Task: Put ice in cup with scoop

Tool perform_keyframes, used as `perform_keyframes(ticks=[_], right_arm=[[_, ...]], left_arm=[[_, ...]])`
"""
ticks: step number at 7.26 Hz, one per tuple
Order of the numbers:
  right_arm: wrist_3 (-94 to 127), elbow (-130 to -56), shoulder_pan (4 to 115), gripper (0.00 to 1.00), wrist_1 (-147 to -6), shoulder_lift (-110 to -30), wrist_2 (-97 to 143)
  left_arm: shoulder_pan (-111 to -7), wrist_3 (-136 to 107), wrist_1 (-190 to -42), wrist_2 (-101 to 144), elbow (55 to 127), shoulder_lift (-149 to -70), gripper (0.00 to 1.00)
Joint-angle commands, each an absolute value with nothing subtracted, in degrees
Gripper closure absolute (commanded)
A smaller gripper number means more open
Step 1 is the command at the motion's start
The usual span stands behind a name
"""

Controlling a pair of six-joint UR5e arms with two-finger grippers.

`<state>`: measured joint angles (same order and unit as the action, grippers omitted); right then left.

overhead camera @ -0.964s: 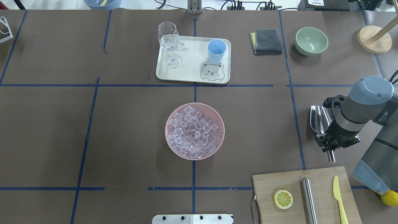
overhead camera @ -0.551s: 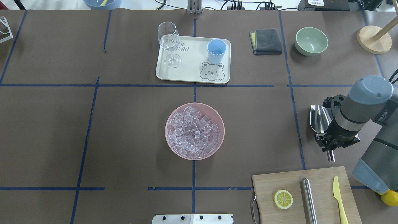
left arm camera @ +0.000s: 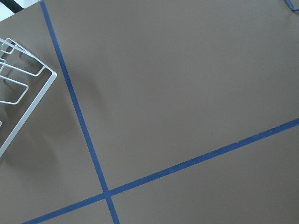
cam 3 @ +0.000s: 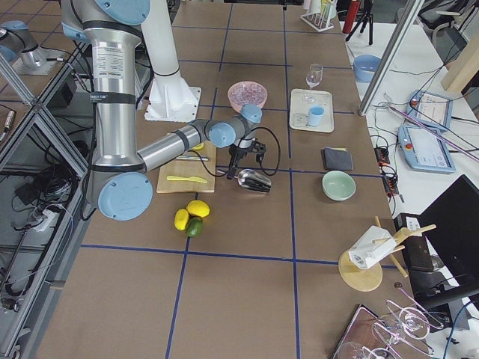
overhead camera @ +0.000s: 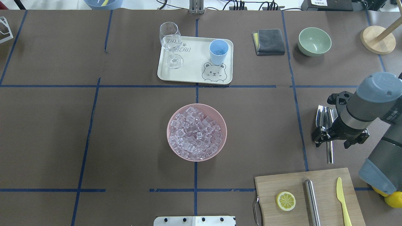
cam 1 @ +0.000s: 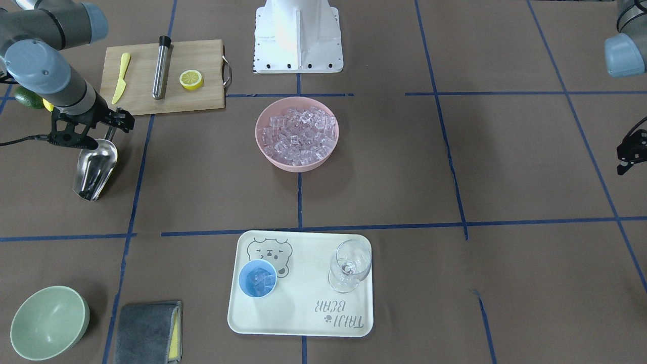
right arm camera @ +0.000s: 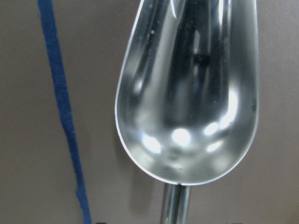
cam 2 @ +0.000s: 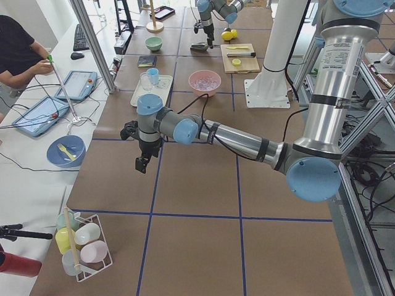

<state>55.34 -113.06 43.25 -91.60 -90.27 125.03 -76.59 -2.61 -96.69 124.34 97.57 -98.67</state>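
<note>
The steel scoop (overhead camera: pixel 323 116) lies on the table at the right, its empty bowl facing up in the right wrist view (right arm camera: pixel 191 93). My right gripper (overhead camera: pixel 333 139) hovers over its handle with the fingers spread to either side, open; it also shows in the front view (cam 1: pixel 93 132). The ice (overhead camera: pixel 196 133) fills a pink bowl (overhead camera: pixel 172 115) at the table's middle. The light-blue cup (cam 1: pixel 258 279) stands on a cream tray (cam 1: pixel 303 318) and holds a few cubes. My left gripper (cam 1: pixel 627 151) hangs far off at the other side, empty; it is open.
A wine glass (overhead camera: pixel 171 44) shares the tray. A cutting board (overhead camera: pixel 270 185) with a lemon slice, steel cylinder (overhead camera: pixel 312 201) and yellow knife lies just in front of the scoop. A green bowl (overhead camera: pixel 314 41) and grey cloth (overhead camera: pixel 269 41) sit at the back right.
My right gripper's fingers have spread apart and let go of the scoop's handle, and the wrist has turned and risen a little. The scoop has shifted slightly on the table.
</note>
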Motion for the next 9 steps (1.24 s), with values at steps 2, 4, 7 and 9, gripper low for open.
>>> perform_keyframes(ticks=[2,4,7,9], right_arm=[[47.3,-117.2,53.1,0.0,-92.4,-90.8,125.9],[26.1,-115.3,63.6,0.0,-92.7,-92.6,128.1],[-5.7,-105.1,81.2,0.0,-94.4,-93.1,133.9],[-6.3,-103.5,83.8,0.0,-93.7,-93.5,133.5]], left_arm=[[-77.0,-1.7,-93.2,124.2,98.1,-98.5,0.0],[-81.4,6.6,-87.2,124.3,97.7,-99.1,0.0],[-87.4,10.4,-84.1,124.8,97.4,-96.9,0.0],[-88.0,10.5,-81.8,125.2,97.4,-94.8,0.0]])
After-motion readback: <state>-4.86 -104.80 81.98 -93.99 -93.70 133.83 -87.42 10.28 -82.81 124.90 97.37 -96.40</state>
